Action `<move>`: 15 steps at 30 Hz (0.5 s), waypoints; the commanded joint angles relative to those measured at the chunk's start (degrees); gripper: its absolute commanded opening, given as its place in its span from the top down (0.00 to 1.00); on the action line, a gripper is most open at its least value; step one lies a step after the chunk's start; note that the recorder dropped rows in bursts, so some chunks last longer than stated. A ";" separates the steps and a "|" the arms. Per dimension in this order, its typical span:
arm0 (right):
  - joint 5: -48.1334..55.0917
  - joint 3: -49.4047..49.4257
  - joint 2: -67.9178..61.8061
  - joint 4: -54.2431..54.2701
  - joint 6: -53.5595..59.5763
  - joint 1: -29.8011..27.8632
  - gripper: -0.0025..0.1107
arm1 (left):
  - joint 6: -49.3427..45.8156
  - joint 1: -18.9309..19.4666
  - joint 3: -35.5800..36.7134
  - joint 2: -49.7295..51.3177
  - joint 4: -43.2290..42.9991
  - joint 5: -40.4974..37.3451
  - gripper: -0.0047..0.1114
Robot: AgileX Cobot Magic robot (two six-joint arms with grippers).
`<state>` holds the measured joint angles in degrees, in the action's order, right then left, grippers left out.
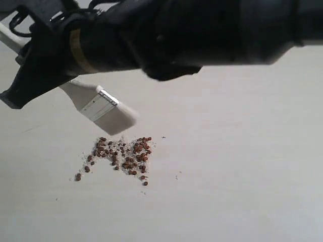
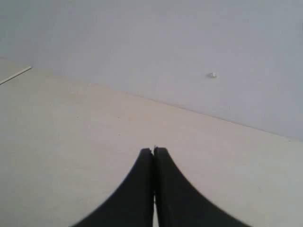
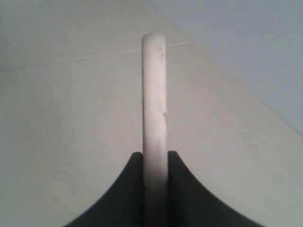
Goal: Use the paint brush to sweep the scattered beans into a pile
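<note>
Brush (image 1: 103, 107), clamped in right gripper (image 3: 155, 156), poised beside beans (image 1: 123, 156) at centre-left, left gripper (image 2: 153, 151) clenched empty; a hard stroke could flick beans wide.

Soft even light, faint shadows, blurred dark foreground

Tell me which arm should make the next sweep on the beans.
Right. The right hand grips the brush by its handle, with the bristles near the beans. The left hand is shut on nothing and sees only table.
</note>
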<state>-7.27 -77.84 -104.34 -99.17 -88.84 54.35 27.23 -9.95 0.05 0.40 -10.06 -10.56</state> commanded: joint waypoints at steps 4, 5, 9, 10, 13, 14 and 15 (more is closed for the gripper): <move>-42.65 0.47 1.51 13.82 13.75 -10.51 0.98 | -0.07 -0.36 -0.05 -0.40 0.12 0.27 0.96; -51.56 0.47 0.81 15.74 16.69 -12.22 0.98 | -0.07 -0.36 -0.05 -0.40 0.12 0.27 0.96; -62.69 0.94 -1.69 16.30 21.78 -15.33 0.98 | -0.07 -0.36 -0.05 -0.40 0.12 0.27 0.96; -62.69 2.14 -2.20 16.16 23.05 -15.76 0.98 | -0.07 -0.36 -0.05 -0.40 0.12 0.27 0.96; -62.69 5.68 -2.93 16.07 27.67 -15.86 0.98 | -0.07 -0.30 -0.05 -0.40 0.12 0.12 0.96; -62.69 6.84 -2.96 16.07 29.71 -15.86 0.98 | -0.07 -0.30 -0.05 -0.40 0.12 0.00 0.96; -62.69 8.31 -3.21 16.07 31.28 -15.86 0.98 | -0.07 -0.30 -0.05 -0.40 0.12 0.00 0.96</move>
<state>-68.78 -72.62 -106.93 -83.67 -62.95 38.73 27.23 -9.95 0.05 0.40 -10.06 -10.56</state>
